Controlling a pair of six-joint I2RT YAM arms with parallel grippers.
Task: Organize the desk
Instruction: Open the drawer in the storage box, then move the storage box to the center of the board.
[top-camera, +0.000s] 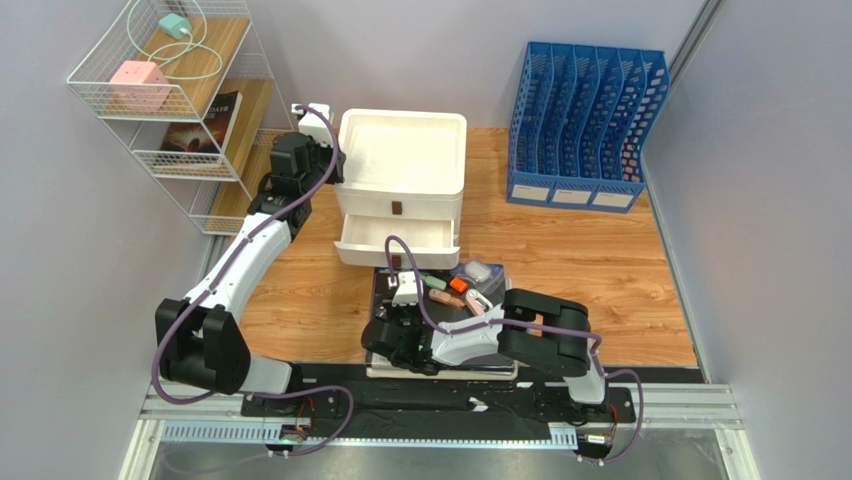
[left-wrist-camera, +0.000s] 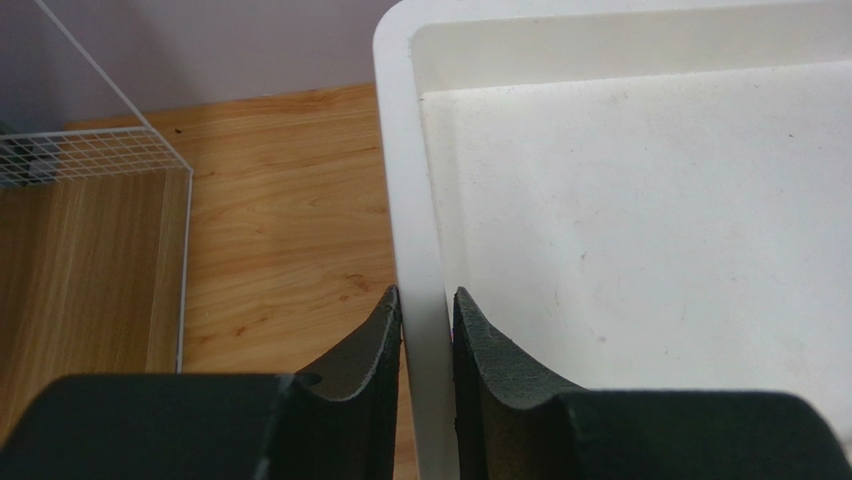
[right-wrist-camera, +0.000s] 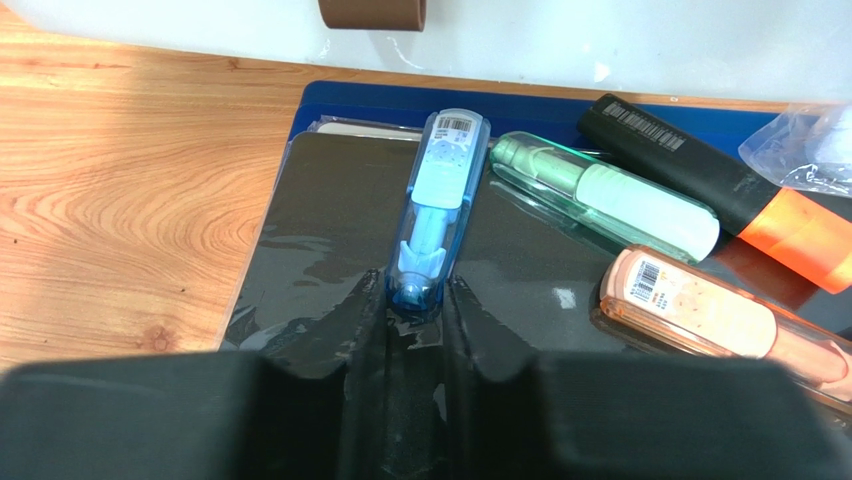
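Wooden desk (top-camera: 580, 260) under both arms, spanning the scene — both pincers narrow, each holding
left gripper (left-wrist-camera: 427, 300) pinches white drawer unit (left-wrist-camera: 405, 180) rim, far left; right gripper (right-wrist-camera: 415, 290) nips blue pen (right-wrist-camera: 440, 190), near centre.

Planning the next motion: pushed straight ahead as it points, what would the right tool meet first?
The blue pen between its fingers, lying along that line; beyond it, likely the white drawer front, though depth is unclear.
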